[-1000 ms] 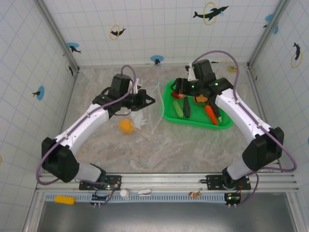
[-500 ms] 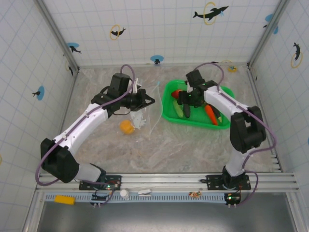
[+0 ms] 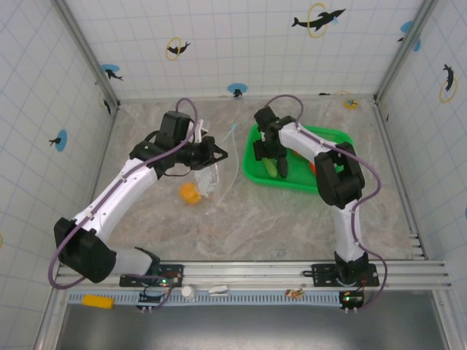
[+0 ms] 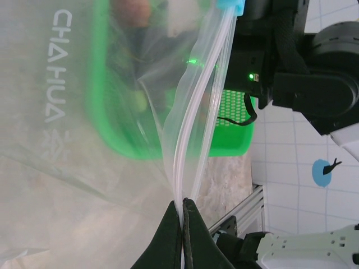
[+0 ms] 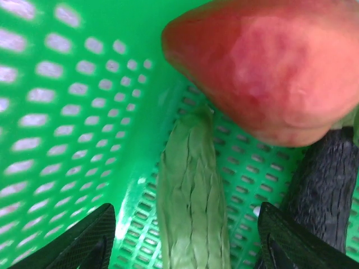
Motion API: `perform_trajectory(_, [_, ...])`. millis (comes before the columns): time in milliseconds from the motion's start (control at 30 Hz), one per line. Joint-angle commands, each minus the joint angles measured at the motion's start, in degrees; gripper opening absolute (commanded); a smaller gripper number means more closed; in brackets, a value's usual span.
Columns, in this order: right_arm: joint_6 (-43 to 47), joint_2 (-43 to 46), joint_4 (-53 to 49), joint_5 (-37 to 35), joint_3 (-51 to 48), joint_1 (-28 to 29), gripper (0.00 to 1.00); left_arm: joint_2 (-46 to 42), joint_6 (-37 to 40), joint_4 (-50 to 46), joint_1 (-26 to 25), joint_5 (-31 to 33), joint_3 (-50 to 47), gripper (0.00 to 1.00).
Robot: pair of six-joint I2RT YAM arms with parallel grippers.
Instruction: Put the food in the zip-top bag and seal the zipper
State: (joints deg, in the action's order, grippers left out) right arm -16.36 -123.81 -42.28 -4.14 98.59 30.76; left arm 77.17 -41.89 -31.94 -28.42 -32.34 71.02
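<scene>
Left gripper (image 4: pixel 182 232) clamps the bag's (image 4: pixel 84 168) zipper (image 4: pixel 188 140), holding it up. Right gripper (image 5: pixel 188 246), released, straddles the cucumber (image 5: pixel 190 185) along the basket's (image 5: pixel 56 101) edge.

Marble table (image 3: pixel 255 219), green basket (image 3: pixel 292 184), orange citrus (image 3: pixel 189 194)

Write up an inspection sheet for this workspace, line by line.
Surface: marbled beige table top.
Job's things: the clear zip-top bag is held by its zipper. The orange citrus sits at the bag's lower part; whether it is inside cannot be told. The cucumber, red fruit and eggplant lie in the green basket.
Clutter: a yellow item lies on the near ledge below the rail.
Grippers: left gripper, jaws shut on the zipper; right gripper, jaws open astride the cucumber.
Cables: purple cables loop along both arms; no snag seen.
Surroundings: tiled walls with dolphin stickers.
</scene>
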Motion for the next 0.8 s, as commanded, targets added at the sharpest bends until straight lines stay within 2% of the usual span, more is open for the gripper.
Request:
perform_trajectory(0, [0.5, -4.3, -4.0, -2.0, 5.8, 0.5, 0.66, -1.8, 1.7, -1.9, 0.4, 0.7, -0.1, 0.00])
perform_trajectory(100, [0.4, -6.2, -4.6, -2.1, 7.2, 0.9, 0.58, -1.8, 1.7, -1.8, 0.4, 0.6, -0.4, 0.00])
perform_trajectory(300, [-0.2, -7.0, -4.6, -2.0, 7.4, 1.0, 0.51, -1.5, 1.7, -1.8, 0.4, 0.5, -0.1, 0.00])
perform_trajectory(467, [-0.1, -7.0, -5.7, -3.9, 9.6, 1.1, 0.39, -1.6, 1.7, -2.0, 0.4, 0.8, 0.0, 0.00])
perform_trajectory(567, [-0.1, -4.3, -5.5, -5.5, 9.5, 1.0, 0.30, -1.4, 1.6, -2.0, 0.4, 1.1, 0.4, 0.00])
perform_trajectory(667, [-1.2, 0.0, -5.6, -6.8, 8.7, 1.1, 0.26, -1.1, 1.1, -1.3, 0.4, 1.1, 0.4, 0.00])
perform_trajectory(767, [-2.6, 5.4, -4.1, -7.3, 6.2, 1.3, 0.27, -0.6, -0.3, 0.5, 0.5, -0.4, -0.2, 0.00])
